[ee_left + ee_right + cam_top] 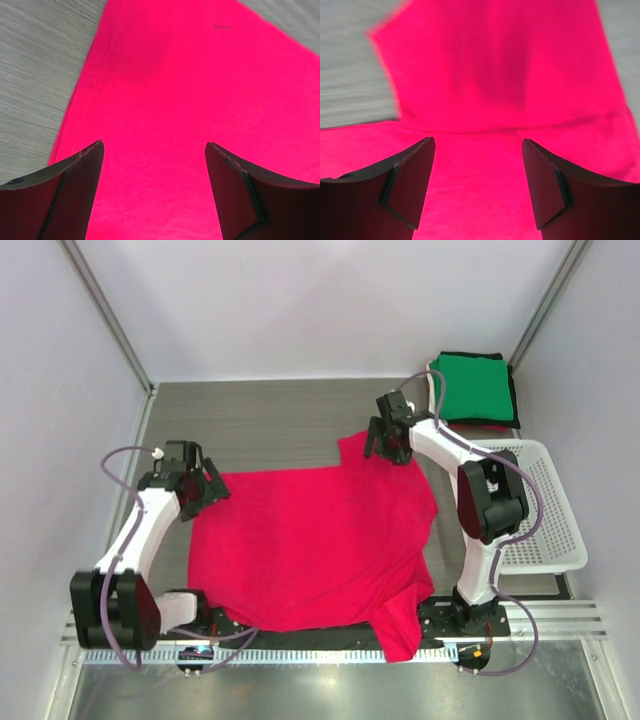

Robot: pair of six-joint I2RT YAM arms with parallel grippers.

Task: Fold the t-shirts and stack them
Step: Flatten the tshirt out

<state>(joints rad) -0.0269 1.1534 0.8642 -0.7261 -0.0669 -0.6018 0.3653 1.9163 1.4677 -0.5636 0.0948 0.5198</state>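
Far right, green t-shirt (472, 388) hiding most of stack (514, 400)

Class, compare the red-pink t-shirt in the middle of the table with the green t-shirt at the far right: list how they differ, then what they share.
The red-pink t-shirt lies spread open; the green t-shirt is folded into a square. The red-pink t-shirt lies directly on the table; the green t-shirt tops a stack. The red-pink t-shirt covers far more table than the green t-shirt. Both are plain cloth.
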